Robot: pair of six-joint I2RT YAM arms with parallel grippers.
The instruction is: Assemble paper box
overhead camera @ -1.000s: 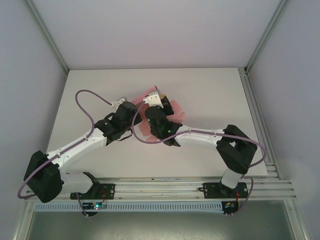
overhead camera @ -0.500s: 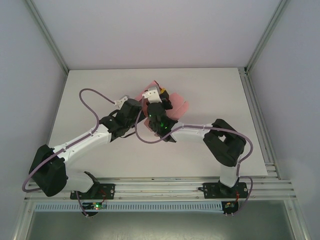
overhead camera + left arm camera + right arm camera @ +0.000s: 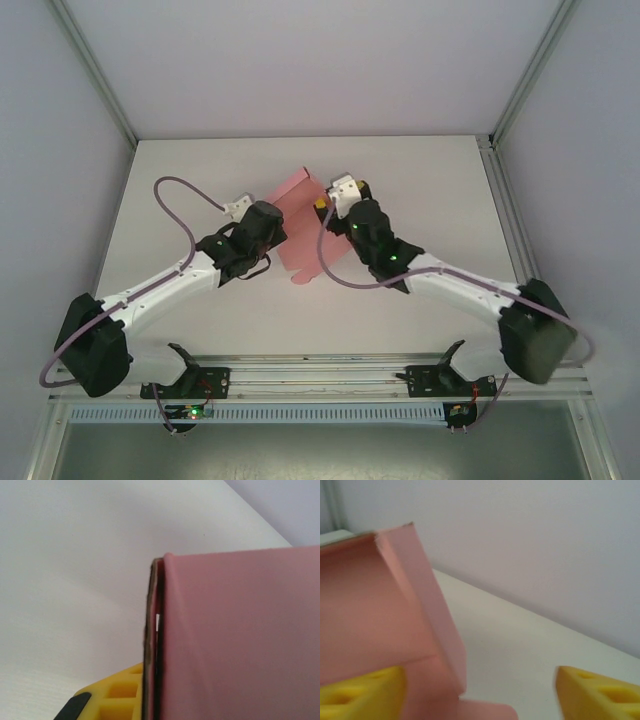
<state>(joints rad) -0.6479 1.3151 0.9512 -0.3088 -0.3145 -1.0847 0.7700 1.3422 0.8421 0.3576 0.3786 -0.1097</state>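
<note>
The paper box is a thin pink card sheet, standing tilted over the middle of the table. My left gripper holds it from the left, shut on its edge. In the left wrist view the card covers the right half, its edge running down past my yellow finger. My right gripper is at the card's upper right corner and stands open. In the right wrist view its yellow fingers are wide apart, with the card's folded flap beside the left one.
The white table has bare surface to the left, right and back. Grey walls and a metal frame border it. A purple cable loops over the left arm.
My right gripper has opened and let go of the card, and its arm has swung out to the right. The card now hangs flatter. The left gripper keeps its grip.
</note>
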